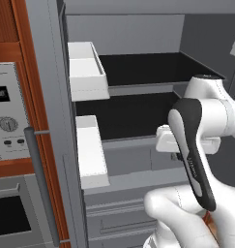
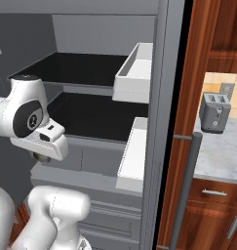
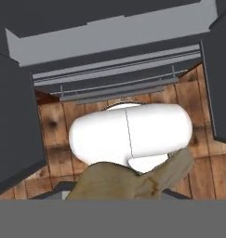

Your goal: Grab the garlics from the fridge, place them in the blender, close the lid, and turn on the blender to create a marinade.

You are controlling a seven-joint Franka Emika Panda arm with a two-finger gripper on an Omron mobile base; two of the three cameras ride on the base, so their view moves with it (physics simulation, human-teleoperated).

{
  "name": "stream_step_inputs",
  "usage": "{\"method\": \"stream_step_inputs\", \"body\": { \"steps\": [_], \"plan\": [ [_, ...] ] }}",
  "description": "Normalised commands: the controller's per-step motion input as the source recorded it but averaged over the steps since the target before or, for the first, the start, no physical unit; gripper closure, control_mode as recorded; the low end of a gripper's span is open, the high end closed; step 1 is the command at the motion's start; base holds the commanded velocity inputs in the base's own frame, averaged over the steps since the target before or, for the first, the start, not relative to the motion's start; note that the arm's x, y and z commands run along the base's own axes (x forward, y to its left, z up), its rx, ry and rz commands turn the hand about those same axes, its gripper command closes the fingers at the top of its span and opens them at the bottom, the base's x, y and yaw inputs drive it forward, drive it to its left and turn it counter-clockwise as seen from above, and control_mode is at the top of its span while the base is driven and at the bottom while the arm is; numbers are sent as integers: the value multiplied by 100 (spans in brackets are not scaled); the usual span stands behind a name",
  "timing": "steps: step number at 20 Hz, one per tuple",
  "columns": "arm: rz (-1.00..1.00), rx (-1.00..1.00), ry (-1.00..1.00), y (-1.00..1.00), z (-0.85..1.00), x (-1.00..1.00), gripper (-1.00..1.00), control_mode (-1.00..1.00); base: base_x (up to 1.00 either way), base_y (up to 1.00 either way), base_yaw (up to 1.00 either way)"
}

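Hand view: tool pinches a garlic outside the fridge; a loose pinch could drop it to the floor.

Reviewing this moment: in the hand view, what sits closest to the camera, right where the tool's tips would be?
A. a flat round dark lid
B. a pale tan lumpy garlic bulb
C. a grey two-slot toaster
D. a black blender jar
B: a pale tan lumpy garlic bulb sits at the bottom of the hand view, close to the camera, with the wooden floor and the grey fridge drawers beyond it.
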Motion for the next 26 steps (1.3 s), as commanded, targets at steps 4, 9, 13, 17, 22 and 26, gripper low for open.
{"method": "stream_step_inputs", "body": {
  "steps": [4,9,13,17,22,26],
  "plan": [
    [0,0,0,0,0,0,100,100,-86,37,-22],
    [0,0,0,0,0,0,100,100,-71,46,-44],
    [0,0,0,0,0,0,100,100,-40,66,-62],
    [0,0,0,0,0,0,100,100,-20,63,-71],
    [0,0,0,0,0,0,100,100,-69,11,-77],
    [0,0,0,0,0,0,100,100,-84,-12,-72]
  ]
}}
